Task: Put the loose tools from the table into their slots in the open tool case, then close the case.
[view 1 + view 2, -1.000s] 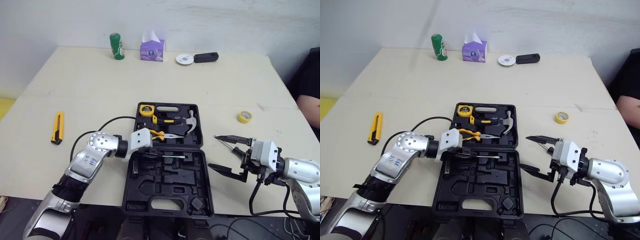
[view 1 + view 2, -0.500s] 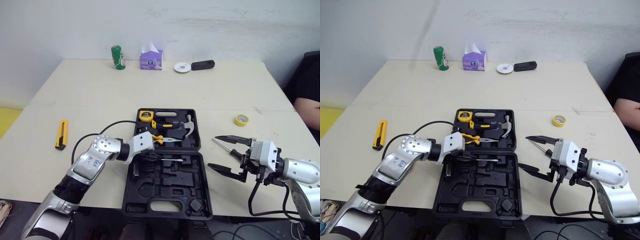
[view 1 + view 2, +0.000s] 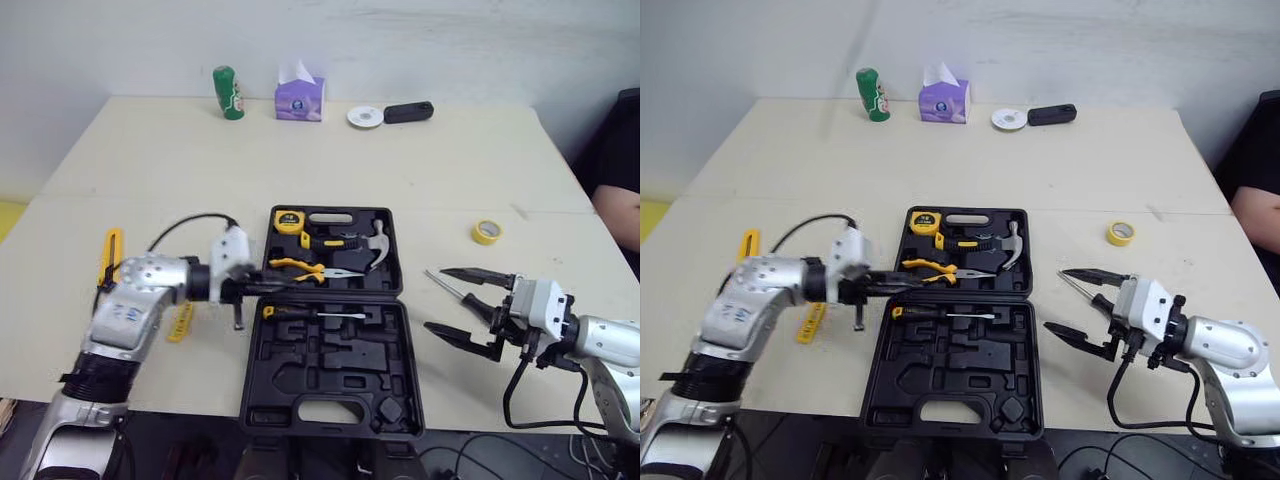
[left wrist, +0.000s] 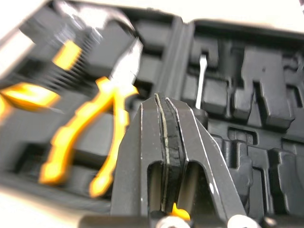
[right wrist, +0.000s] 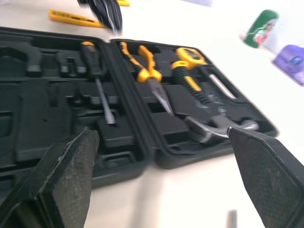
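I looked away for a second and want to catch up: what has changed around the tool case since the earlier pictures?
The left gripper moved away from the screwdriver, which still lies in its slot in the tool case, and drew back to the case's left edge, fingers shut. The right gripper stayed open beside the case's right side. The pliers, hammer and tape measure kept their places.

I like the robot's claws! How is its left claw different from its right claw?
The left claw is squeezed shut, but the right claw is spread wide open. The left claw's tips reach the left edge of the tool case; the right claw sits apart from the case, over the table on the other side. Both have two black fingers, and both point toward the case.
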You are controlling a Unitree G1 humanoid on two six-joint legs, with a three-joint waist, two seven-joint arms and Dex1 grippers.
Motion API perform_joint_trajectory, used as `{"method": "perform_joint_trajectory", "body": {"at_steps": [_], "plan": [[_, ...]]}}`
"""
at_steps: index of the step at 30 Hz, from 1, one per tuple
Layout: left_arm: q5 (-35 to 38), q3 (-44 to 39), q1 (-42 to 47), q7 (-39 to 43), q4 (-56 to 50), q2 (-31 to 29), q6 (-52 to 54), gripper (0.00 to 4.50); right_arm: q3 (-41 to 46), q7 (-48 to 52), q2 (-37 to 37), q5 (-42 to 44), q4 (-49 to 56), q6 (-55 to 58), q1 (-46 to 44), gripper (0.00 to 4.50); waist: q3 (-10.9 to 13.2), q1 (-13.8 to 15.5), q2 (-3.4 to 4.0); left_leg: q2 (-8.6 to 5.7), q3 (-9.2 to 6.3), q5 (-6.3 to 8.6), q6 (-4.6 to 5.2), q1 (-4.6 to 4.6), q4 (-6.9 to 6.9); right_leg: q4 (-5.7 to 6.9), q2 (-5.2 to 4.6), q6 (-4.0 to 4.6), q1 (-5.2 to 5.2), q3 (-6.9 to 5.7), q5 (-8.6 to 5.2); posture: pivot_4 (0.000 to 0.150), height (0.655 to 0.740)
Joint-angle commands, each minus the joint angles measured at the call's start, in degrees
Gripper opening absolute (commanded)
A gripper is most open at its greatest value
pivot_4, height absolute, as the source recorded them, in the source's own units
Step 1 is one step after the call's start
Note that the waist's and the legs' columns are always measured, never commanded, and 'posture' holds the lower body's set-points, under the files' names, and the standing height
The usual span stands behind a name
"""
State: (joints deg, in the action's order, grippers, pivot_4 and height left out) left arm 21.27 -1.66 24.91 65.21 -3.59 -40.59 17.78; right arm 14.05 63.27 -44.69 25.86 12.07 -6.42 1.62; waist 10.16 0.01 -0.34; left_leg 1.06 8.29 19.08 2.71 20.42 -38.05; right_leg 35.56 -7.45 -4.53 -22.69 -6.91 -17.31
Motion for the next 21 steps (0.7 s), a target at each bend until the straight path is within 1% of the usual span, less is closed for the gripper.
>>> {"method": "perform_joint_trajectory", "body": {"at_steps": [1, 2, 4, 7, 9, 10, 11, 13, 15, 16, 17, 18, 21], "plan": [[1.63, -5.38, -2.98, 2.69, 1.84, -3.20, -4.45, 0.08, 4.15, 0.11, -0.80, 0.15, -1.45, -2.08, 1.58, 4.50, 0.01, -0.01, 0.00, 0.00, 0.00, 0.01, 0.01, 0.00, 0.00, -0.01, 0.00, -0.01, 0.01, 0.00, 0.00, 0.150, 0.7400], [1.13, -6.60, -4.15, 3.36, 2.67, -4.73, -5.78, 0.08, 5.43, -0.16, -0.73, 0.25, -2.30, -2.46, 2.11, 4.50, 0.04, -0.06, 0.02, -0.02, 0.00, 0.03, 0.02, 0.00, 0.01, -0.02, -0.01, -0.01, 0.01, 0.00, 0.01, 0.150, 0.7400], [-0.17, -9.60, -6.26, 1.98, 4.91, -6.95, -8.17, 0.08, 8.72, -0.77, -0.38, 0.50, -4.02, -3.60, 4.13, 4.50, 0.16, -0.11, 0.00, -0.02, 0.01, 0.05, 0.02, 0.00, 0.03, -0.04, 0.00, -0.01, 0.00, 0.01, 0.01, 0.150, 0.7400], [0.83, -17.05, -10.18, -1.91, 9.33, -8.76, -8.45, 0.08, 13.89, -0.65, 0.19, -0.48, -7.28, -7.62, 9.19, 4.50, 0.20, -0.05, -0.04, -0.02, 0.01, 0.07, 0.00, 0.01, 0.08, -0.06, -0.01, -0.01, -0.02, 0.00, 0.01, 0.150, 0.7400], [2.27, -22.00, -13.43, -3.42, 12.03, -10.03, -6.11, 0.65, 17.19, -1.46, 0.92, -0.68, -10.82, -10.28, 11.31, 4.50, 0.21, -0.05, -0.05, -0.01, 0.01, 0.12, -0.03, 0.01, 0.13, -0.13, -0.01, -0.02, -0.02, 0.00, 0.01, 0.150, 0.7400], [3.56, -24.67, -14.46, -4.64, 13.30, -10.13, -4.45, 0.97, 18.53, -1.62, 1.10, -0.84, -12.95, -11.64, 12.13, 4.50, 0.21, -0.06, -0.05, -0.01, 0.01, 0.28, -0.29, 0.01, 0.14, -0.15, -0.01, -0.02, -0.02, 0.01, 0.01, 0.150, 0.7400], [3.93, -27.68, -15.64, -5.98, 16.15, -10.50, -4.30, 1.39, 20.31, -1.91, 1.30, -1.37, -16.23, -13.59, 13.18, 4.50, 0.22, -0.09, -0.04, -0.01, 0.01, 0.32, -0.29, 0.00, 0.14, -0.14, -0.01, -0.02, -0.02, 0.01, 0.01, 0.150, 0.7400], [3.94, -32.10, -17.53, -7.57, 22.12, -11.43, -4.93, 2.41, 23.54, -3.13, 1.49, -2.56, -22.74, -17.96, 14.29, 4.50, 0.23, -0.12, -0.05, -0.02, 0.02, 0.33, -0.29, 0.00, 0.14, -0.18, -0.02, -0.06, -0.01, 0.02, 0.03, 0.150, 0.7400], [3.18, -34.60, -19.13, -8.11, 28.08, -12.52, -7.13, 3.28, 25.98, -4.69, 1.52, -3.07, -27.77, -21.08, 14.87, 4.50, 0.24, -0.15, -0.04, -0.02, 0.03, 0.36, -0.33, 0.00, 0.15, -0.19, -0.02, -0.06, -0.04, 0.03, 0.03, 0.150, 0.7400], [2.75, -35.50, -19.81, -8.30, 30.69, -12.95, -8.39, 3.64, 26.93, -5.34, 1.48, -3.08, -29.84, -22.17, 15.11, 4.50, 0.24, -0.17, -0.04, -0.02, 0.03, 0.36, -0.34, 0.00, 0.18, -0.19, -0.02, -0.05, -0.05, 0.03, 0.03, 0.150, 0.7400], [1.89, -36.58, -20.77, -9.32, 34.25, -13.51, -10.97, 4.18, 28.39, -6.43, 1.51, -2.95, -32.61, -23.17, 15.58, 4.50, 0.24, -0.19, -0.03, -0.02, 0.04, 0.36, -0.37, 0.00, 0.21, -0.20, -0.02, -0.05, -0.08, 0.04, 0.02, 0.150, 0.7400], [1.71, -38.12, -21.32, -10.97, 37.29, -13.84, -12.46, 4.45, 30.00, -8.05, 1.59, -3.27, -35.50, -24.32, 16.28, 4.50, 0.25, -0.21, -0.03, -0.02, 0.05, 0.36, -0.38, -0.01, 0.25, -0.20, -0.02, -0.04, -0.11, 0.06, 0.02, 0.150, 0.7400], [1.60, -40.15, -22.43, -13.55, 43.20, -14.95, -14.49, 4.45, 32.68, -11.18, 1.92, -3.62, -41.40, -26.61, 18.19, 4.50, 0.24, -0.23, -0.03, -0.03, 0.09, 0.34, -0.43, -0.06, 0.44, -0.27, -0.04, -0.04, -0.13, 0.11, 0.02, 0.150, 0.7400]]}}
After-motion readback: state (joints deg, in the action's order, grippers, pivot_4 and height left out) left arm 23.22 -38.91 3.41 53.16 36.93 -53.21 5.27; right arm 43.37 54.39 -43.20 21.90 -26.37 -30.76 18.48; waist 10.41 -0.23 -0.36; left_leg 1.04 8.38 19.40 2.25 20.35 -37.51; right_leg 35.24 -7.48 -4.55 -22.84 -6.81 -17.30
